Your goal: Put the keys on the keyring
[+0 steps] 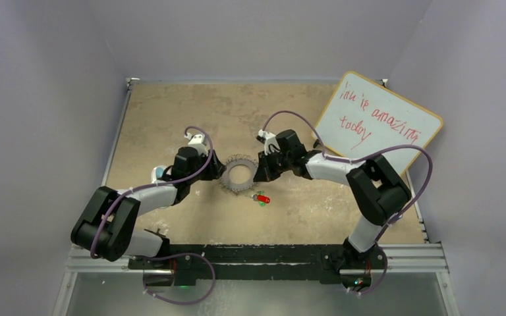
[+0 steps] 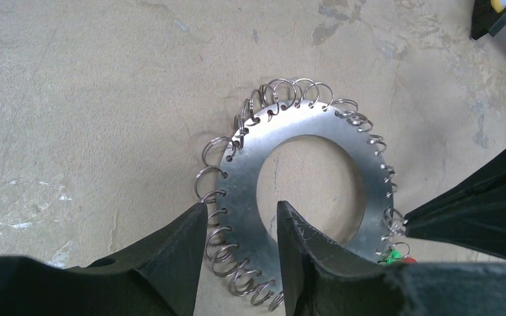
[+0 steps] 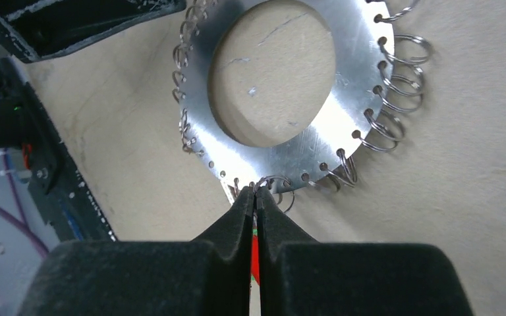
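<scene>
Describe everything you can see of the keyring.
The keyring is a flat, silvery metal disc with a wide round hole, its punched rim fringed with small wire loops. It lies flat on the tan table. The left end effector straddles its band; the shut right end effector meets a rim loop.

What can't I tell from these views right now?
- Top view: the keys are too small to show whether they hang on a loop.
- Left wrist: the left gripper straddles the keyring band; clamped or not is unclear. Its own jaw hides most of the keys.
- Right wrist: the right gripper is shut at the rim; its jaws hide whether a loop is pinched.
</scene>
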Motion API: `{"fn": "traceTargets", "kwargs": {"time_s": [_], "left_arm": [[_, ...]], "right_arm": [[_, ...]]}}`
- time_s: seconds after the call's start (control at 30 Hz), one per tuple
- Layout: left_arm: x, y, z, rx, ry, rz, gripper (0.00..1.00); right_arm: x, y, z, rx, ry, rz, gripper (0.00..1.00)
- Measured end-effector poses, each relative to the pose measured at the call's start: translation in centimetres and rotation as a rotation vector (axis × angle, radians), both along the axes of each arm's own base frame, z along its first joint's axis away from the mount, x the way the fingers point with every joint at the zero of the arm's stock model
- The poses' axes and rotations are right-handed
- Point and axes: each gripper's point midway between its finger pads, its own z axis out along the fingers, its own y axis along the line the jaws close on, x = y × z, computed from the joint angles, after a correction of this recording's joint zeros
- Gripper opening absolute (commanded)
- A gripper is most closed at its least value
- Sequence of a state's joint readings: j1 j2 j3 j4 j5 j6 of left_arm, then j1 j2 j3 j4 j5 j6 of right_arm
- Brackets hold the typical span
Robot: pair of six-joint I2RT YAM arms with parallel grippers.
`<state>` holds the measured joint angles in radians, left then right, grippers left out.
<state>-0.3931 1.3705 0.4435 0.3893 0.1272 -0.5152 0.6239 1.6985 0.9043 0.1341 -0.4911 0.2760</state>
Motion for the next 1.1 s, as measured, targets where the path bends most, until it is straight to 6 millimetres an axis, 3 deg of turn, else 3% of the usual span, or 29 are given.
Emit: {"fn": "traceTargets", "kwargs": {"time_s": [0.27, 0.47, 0.6, 0.73, 0.83, 1.1], "left_arm": [[0.1, -0.1, 0.1, -0.003, -0.005, -0.003, 0.42], [0.1, 0.0, 0.1, 0.0, -0.006, -0.001, 0.42], [0.1, 0.1, 0.0, 0.003, -0.004, 0.006, 0.42], [0.2, 0.4, -0.5, 0.014, 0.01, 0.028, 0.42], [0.2, 1.0, -1.3, 0.03, 0.036, 0.068, 0.42], [0.9, 1.3, -2.9, 0.045, 0.077, 0.113, 0.28]], "right_arm": [[-0.3, 0.0, -1.1, 0.004, 0.05, -0.012, 0.43], [1.1, -0.8, 0.7, -0.017, -0.048, -0.058, 0.61], [1.5, -0.9, 1.7, -0.011, -0.095, -0.057, 0.64], [1.5, -1.0, 1.1, -0.025, -0.09, -0.051, 0.61], [1.4, -1.2, 0.2, -0.043, -0.076, -0.047, 0.54], [0.9, -1.4, -3.4, -0.097, -0.012, -0.024, 0.13]]}}
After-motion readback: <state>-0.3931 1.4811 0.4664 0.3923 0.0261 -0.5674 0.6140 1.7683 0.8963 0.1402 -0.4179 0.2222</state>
